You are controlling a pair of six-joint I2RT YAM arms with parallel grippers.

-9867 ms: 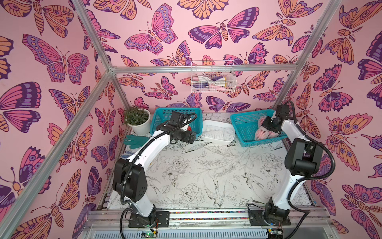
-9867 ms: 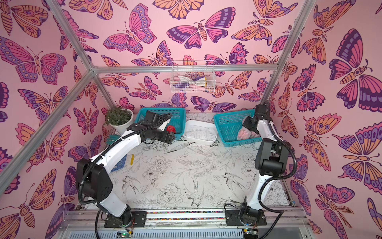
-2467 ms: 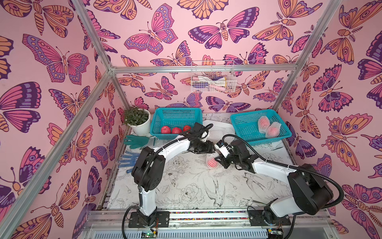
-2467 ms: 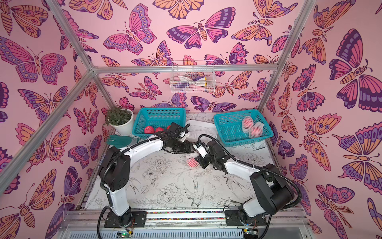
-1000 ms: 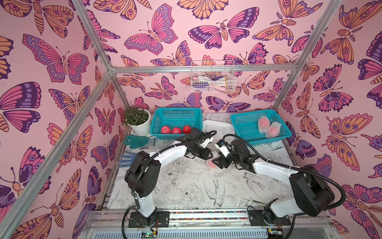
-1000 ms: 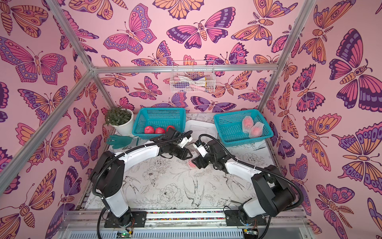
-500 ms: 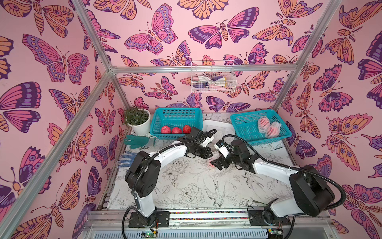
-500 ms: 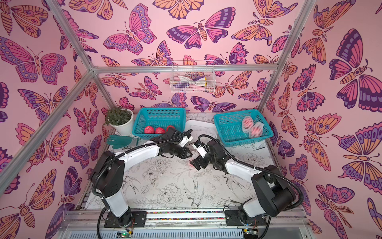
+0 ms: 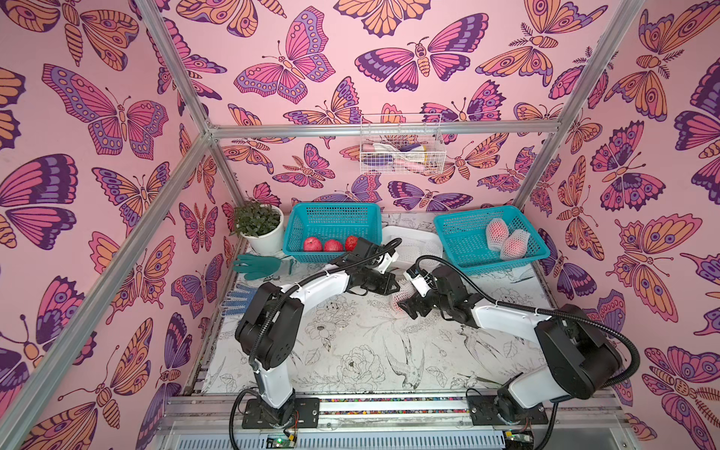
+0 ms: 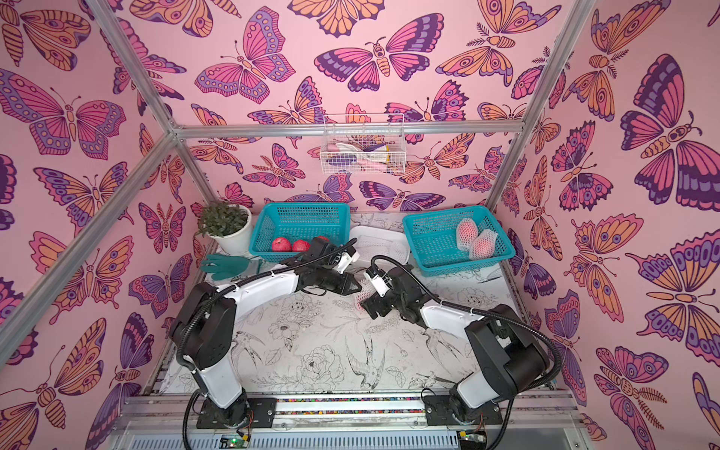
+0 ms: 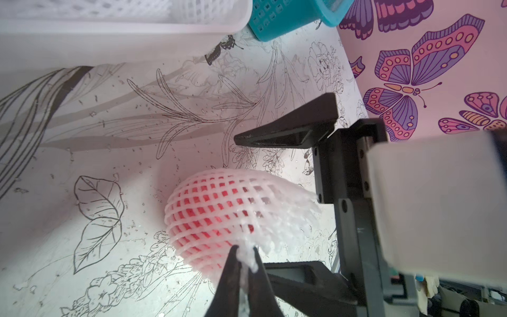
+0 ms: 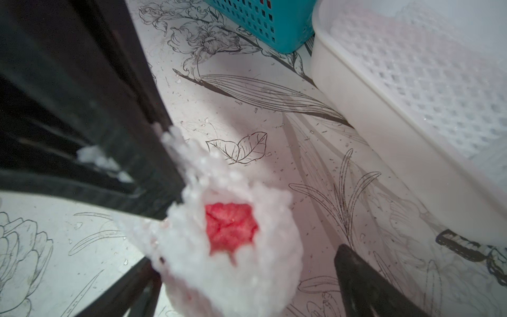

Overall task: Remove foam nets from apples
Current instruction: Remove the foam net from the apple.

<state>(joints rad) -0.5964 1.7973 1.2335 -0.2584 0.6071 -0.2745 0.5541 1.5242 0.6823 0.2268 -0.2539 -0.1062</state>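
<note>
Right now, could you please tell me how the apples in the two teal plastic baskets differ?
The round red apples in the teal plastic basket beside the potted plant are bare and deep red; three show. The apples in the other teal basket wear white foam mesh nets and look paler pink; two show. Both groups rest inside matching baskets.

Soft, even light fills both top views, barely a shadow anywhere, though the wide lens bows the walls [image 9: 117,117] at the edges. In the wrist views it turns patchy: the foam net [image 12: 260,274] blurs into glowing white, and glare pools on the table [image 11: 41,247] beside grey shadows.
</note>
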